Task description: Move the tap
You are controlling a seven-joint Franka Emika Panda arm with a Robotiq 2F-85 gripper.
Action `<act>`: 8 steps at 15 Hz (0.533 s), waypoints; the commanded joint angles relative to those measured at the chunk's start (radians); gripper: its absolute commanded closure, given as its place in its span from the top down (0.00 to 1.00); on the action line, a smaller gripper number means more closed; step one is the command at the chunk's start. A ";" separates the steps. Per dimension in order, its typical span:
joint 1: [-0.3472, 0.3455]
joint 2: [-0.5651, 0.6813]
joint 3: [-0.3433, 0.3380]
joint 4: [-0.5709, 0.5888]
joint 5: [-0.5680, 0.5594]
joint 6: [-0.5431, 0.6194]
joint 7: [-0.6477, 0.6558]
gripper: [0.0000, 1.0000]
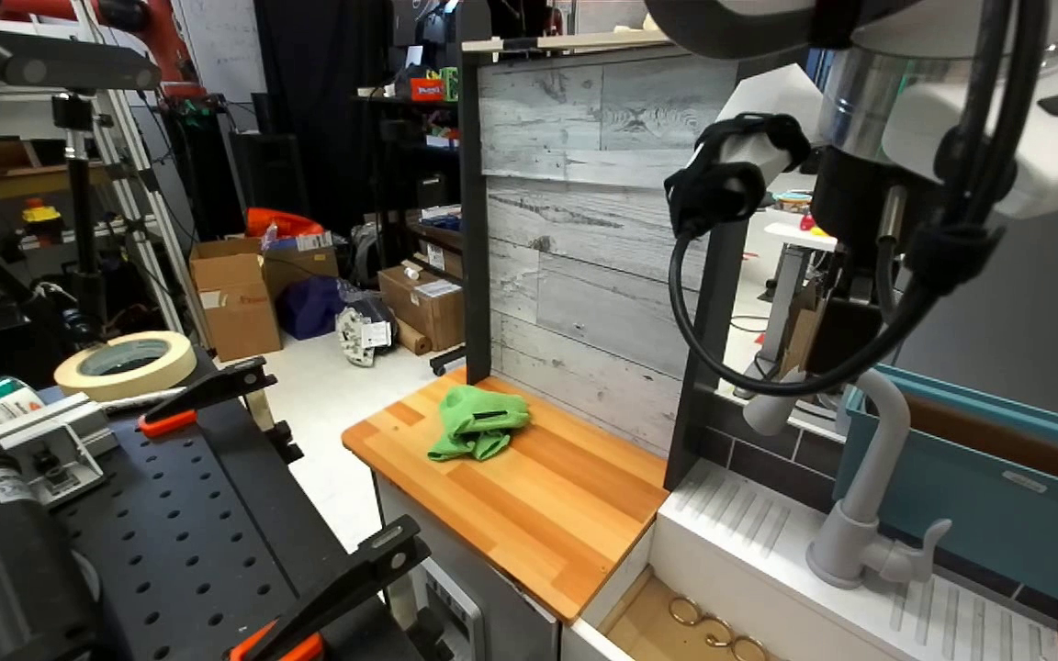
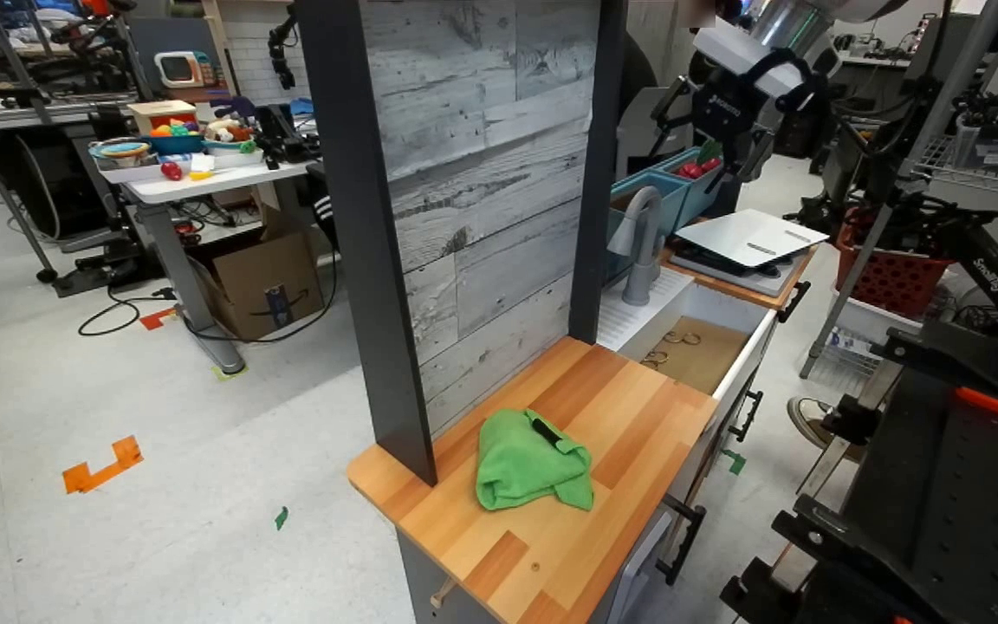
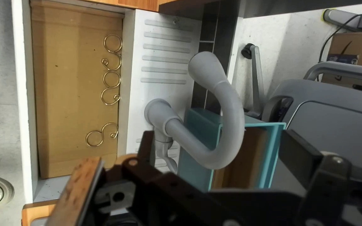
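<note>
The tap is a light grey faucet with a thick arched spout. It stands on a white ribbed ledge and shows in both exterior views (image 1: 876,468) (image 2: 644,251) and in the wrist view (image 3: 235,116). In the wrist view its spout end points toward the upper left, over the ledge's back edge. Its small side lever (image 3: 165,153) is at the base. My gripper (image 3: 217,138) is open and empty, its fingers wide apart, and the spout's bend shows between them. It is above the tap in both exterior views (image 1: 837,340) (image 2: 690,156). No contact is visible.
Teal bins (image 1: 979,487) stand right behind the tap. A tall grey wood panel (image 1: 584,220) rises beside the ledge. A brown-bottomed basin (image 3: 71,94) with gold wire hooks lies in front. A green cloth (image 2: 529,459) lies on the wooden counter (image 2: 499,555).
</note>
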 commanded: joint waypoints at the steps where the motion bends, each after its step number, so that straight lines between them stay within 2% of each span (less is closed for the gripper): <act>1: 0.022 0.070 -0.016 0.082 -0.022 0.009 0.042 1.00; 8: 0.040 0.171 -0.033 0.211 -0.042 0.003 0.102 1.00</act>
